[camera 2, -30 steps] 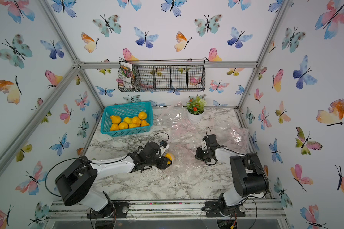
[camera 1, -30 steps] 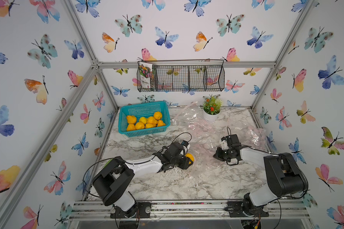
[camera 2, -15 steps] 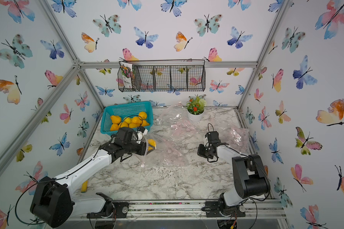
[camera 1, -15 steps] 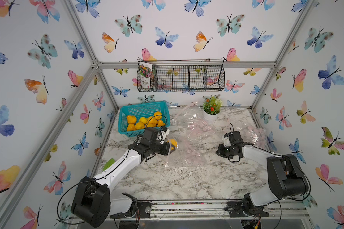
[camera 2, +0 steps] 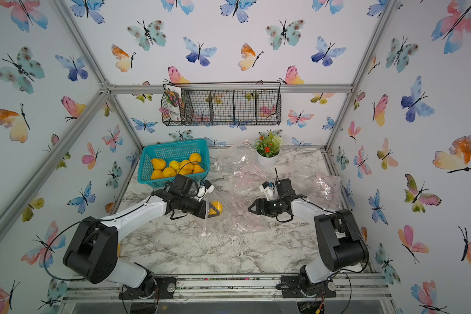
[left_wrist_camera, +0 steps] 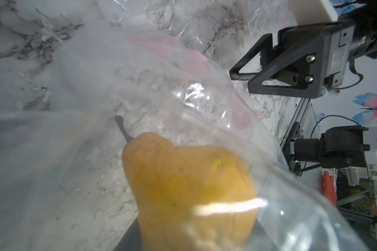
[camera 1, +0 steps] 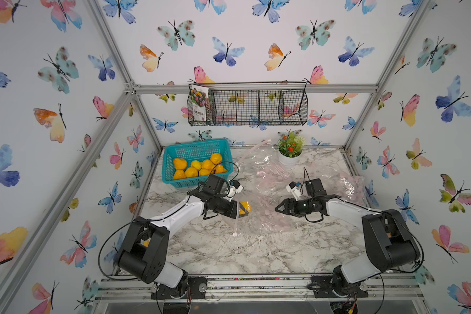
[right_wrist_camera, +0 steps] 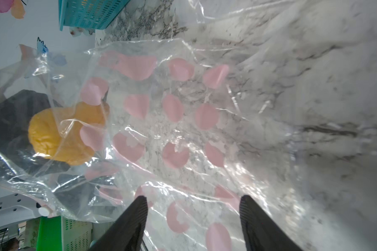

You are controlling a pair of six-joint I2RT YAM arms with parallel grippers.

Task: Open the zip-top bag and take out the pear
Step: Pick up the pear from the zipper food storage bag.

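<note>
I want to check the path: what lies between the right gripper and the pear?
Only the clear bag with pink spots, spread on the marble table. The right wrist view shows it, from the open right gripper to the pear.

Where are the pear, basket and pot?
pear (left_wrist_camera: 183, 184), left wrist view, middle of its body.
basket (camera 1: 184, 181), in a top view, front wall.
pot (camera 1: 288, 162), in a top view, white side.

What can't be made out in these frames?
- Whether the pear is clear of the bag: film covers it in both wrist views.
- Left gripper fingers: hidden by pear, left wrist view.
- How far the bag's mouth is open: folds and glare, all views.
- Packet print: too small.
</note>
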